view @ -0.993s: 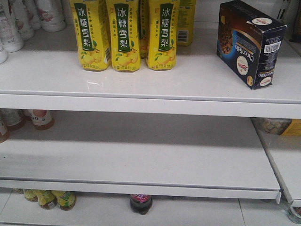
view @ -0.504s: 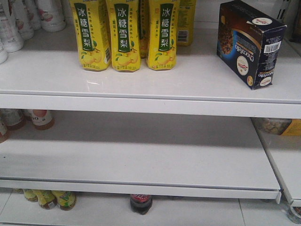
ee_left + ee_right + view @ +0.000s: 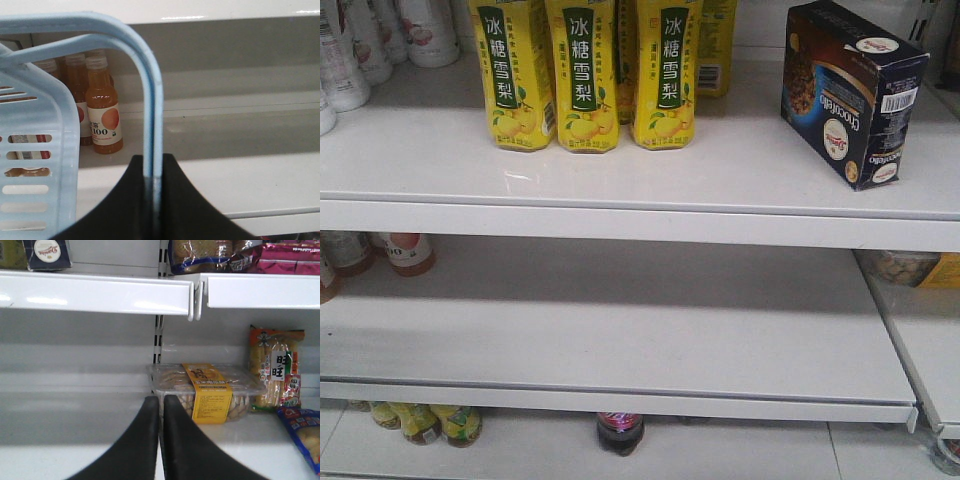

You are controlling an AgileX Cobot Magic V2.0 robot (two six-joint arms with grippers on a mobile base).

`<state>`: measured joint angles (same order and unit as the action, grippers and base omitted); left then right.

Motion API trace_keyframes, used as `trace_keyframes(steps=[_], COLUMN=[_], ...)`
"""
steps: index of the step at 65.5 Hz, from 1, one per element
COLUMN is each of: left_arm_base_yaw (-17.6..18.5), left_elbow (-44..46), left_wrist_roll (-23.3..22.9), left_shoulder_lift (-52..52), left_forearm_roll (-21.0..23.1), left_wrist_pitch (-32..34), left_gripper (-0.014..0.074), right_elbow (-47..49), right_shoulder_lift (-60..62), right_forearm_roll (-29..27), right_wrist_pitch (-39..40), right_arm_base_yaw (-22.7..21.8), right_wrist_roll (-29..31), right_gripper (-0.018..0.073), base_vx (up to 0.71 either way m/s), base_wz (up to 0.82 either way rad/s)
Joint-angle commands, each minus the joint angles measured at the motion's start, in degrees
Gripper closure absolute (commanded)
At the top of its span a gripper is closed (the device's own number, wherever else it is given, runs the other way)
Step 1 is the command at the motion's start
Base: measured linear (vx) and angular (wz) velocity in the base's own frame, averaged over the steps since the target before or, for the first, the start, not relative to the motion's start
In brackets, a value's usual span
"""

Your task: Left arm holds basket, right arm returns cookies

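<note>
The navy Chocofello cookies (image 3: 850, 92) are standing tilted at the top shelf's right; the light-blue basket (image 3: 35, 150) is hanging by its handle.

Front view facing white metal shelves (image 3: 620, 190) from above; wrist views low, close, level with lower shelf boards.

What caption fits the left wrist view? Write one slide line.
Left claw shut on the light blue basket handle, orange juice bottles shelved behind.
</note>
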<state>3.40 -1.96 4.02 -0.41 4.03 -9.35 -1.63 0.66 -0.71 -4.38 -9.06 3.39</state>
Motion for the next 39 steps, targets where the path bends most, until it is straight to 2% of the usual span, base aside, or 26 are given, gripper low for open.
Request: trace_keyframes(steps=[1, 23, 39], left_arm_base_yaw=[-0.07, -0.07, -0.07], left_elbow=[1.77, 1.77, 1.77], left_wrist_roll=[0.81, 0.81, 0.81], left_shoulder_lift=[-1.00, -1.00, -1.00], left_forearm_roll=[-1.00, -1.00, -1.00], left_wrist_pitch=[5.70, 5.70, 5.70], left_gripper=[0.0596, 0.0596, 0.0596], right_elbow=[-1.11, -1.11, -1.11], right_shoulder_lift=[0.77, 0.77, 0.72], right_forearm_roll=[0.07, -2.66, -2.67], right_wrist_pitch=[1.96, 1.90, 1.90], right_arm_base_yaw=[-0.33, -0.33, -0.33], right_wrist_roll=[0.63, 0.63, 0.63], right_gripper=[0.0565, 0.0565, 0.0565], base_vx=[0.00, 0.00, 0.00], base_wz=[0.00, 0.00, 0.00])
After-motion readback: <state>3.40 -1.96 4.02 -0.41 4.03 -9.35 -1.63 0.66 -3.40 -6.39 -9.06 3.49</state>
